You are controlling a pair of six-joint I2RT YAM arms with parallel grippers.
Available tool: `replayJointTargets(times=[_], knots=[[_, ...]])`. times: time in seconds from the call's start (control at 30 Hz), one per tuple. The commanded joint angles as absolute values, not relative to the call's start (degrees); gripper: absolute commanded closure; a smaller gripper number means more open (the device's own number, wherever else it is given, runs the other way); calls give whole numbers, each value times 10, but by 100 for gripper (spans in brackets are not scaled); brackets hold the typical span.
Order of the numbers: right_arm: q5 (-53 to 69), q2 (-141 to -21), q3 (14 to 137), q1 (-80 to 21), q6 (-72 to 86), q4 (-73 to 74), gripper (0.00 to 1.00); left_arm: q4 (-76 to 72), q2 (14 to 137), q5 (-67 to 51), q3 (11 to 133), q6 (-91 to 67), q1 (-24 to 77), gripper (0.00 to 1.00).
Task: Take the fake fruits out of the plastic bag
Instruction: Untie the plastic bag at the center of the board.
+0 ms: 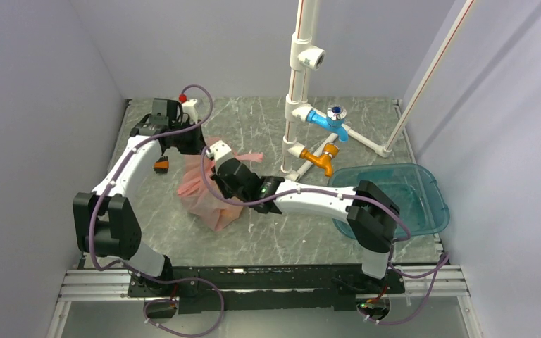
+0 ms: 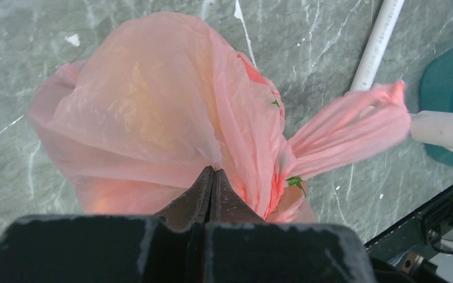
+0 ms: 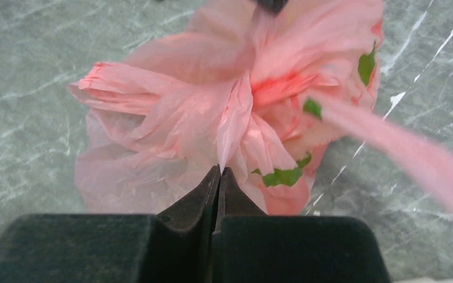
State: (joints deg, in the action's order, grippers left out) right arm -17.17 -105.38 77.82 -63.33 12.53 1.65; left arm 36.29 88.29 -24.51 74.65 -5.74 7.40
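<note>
Left wrist view put us right at the pinch: the left gripper (image 2: 212, 171) had its fingers (image 2: 196, 194) pressed together on a fold of the plastic bag (image 2: 153, 118), film running straight down into the tips. Right wrist view told the same tale from the other side, with the right gripper (image 3: 220, 171) closed on a pleat of the gathered mouth. So 2 thin nips on crinkly film, and that was the worry: a pull apart could have torn it, or the film could have slid out of either pinch. The fake fruits (image 2: 138, 100) sat inside, only a yellowish bulk glowing through, and which fruit it was I could not tell. The mouth looked tightly bunched; knotted or merely twisted, I could not tell, and a knot would have made any tug drag the whole load instead of opening it. One handle loop (image 2: 354, 127) stretched out towards the white pipe frame and looked ready to snag there. From above, the bag lay mid-table (image 1: 268, 243) between both wrists, so a sudden release might have sent round fruit rolling. Further right was the teal tub (image 1: 423, 184), and behind it the white pipe frame (image 1: 299, 84), near enough for a swinging arm to clip.
</note>
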Motion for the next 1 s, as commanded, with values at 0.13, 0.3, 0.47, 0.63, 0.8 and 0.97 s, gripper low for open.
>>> replayJointTargets(times=[0.13,0.3,0.47,0.63,0.8,0.97], knots=[[-238,-997,698,-686,135,-22,100,301,839,-254,736,-100,36,100],[-303,-965,628,-718,146,-65,100,293,836,-252,729,-110,21,100],[-316,-920,544,-744,169,-109,100,297,838,-257,733,-109,14,100],[-310,-914,570,-746,174,-62,100,297,843,-273,732,-107,15,100],[-334,-940,667,-746,166,33,80,295,854,-282,733,-113,20,100],[-345,-963,753,-745,175,86,43,293,862,-303,737,-123,21,100]])
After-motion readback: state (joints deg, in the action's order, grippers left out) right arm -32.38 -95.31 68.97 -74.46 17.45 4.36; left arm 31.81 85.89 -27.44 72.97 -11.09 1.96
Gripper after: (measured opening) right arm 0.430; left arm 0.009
